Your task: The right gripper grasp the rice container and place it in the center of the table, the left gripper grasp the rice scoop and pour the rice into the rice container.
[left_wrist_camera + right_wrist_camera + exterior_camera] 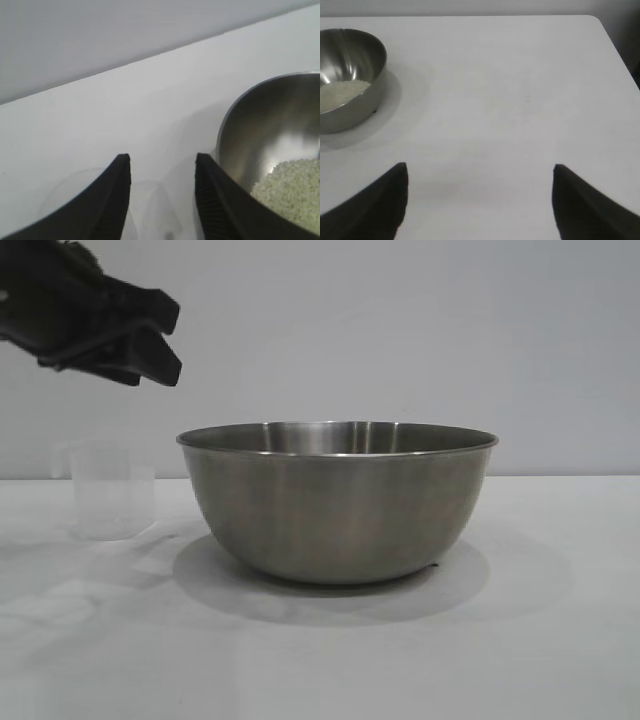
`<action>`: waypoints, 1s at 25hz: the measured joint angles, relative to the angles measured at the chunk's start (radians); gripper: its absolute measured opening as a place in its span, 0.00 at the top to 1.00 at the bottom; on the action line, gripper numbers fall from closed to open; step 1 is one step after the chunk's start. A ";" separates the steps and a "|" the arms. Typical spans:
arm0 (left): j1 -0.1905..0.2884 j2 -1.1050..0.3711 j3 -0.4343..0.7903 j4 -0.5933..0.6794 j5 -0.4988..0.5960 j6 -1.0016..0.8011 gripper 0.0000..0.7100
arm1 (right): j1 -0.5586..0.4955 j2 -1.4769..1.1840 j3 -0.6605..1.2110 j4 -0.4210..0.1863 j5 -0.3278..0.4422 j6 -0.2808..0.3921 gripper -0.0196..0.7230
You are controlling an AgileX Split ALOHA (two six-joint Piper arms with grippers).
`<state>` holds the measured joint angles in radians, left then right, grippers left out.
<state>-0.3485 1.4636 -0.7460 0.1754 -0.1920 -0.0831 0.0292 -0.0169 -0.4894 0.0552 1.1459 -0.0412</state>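
The rice container (335, 520), a big steel bowl, stands in the middle of the white table (520, 660). Off-white rice (295, 185) lies in its bottom, and it shows in the right wrist view too, as rice (340, 95). The rice scoop (112, 490), a clear plastic cup, stands upright on the table left of the bowl, apart from it. My left gripper (178, 340) hangs open above the scoop and holds nothing; the scoop (150, 205) shows faintly between its fingers. My right gripper (480, 166) is open wide over bare table, well away from the bowl (370, 100).
A plain pale wall stands behind the table. The table's far edge and a rounded corner (600, 22) show in the right wrist view.
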 joint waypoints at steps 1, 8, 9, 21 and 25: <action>0.000 -0.030 -0.001 0.000 0.036 0.000 0.57 | 0.000 0.000 0.000 0.000 0.000 0.000 0.26; 0.000 -0.204 -0.004 0.000 0.266 -0.021 0.40 | 0.000 0.000 0.000 0.000 0.000 0.000 0.26; 0.000 -0.226 -0.004 0.000 0.308 -0.023 0.40 | 0.000 0.000 0.000 0.000 0.000 0.000 0.26; 0.000 -0.592 -0.004 -0.029 0.799 -0.023 0.36 | 0.000 0.000 0.000 0.000 0.000 0.000 0.26; 0.000 -0.725 -0.004 -0.035 0.961 -0.016 0.36 | 0.000 0.000 0.000 0.000 0.000 0.000 0.26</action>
<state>-0.3485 0.7387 -0.7502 0.1400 0.7692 -0.0988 0.0292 -0.0169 -0.4894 0.0552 1.1459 -0.0412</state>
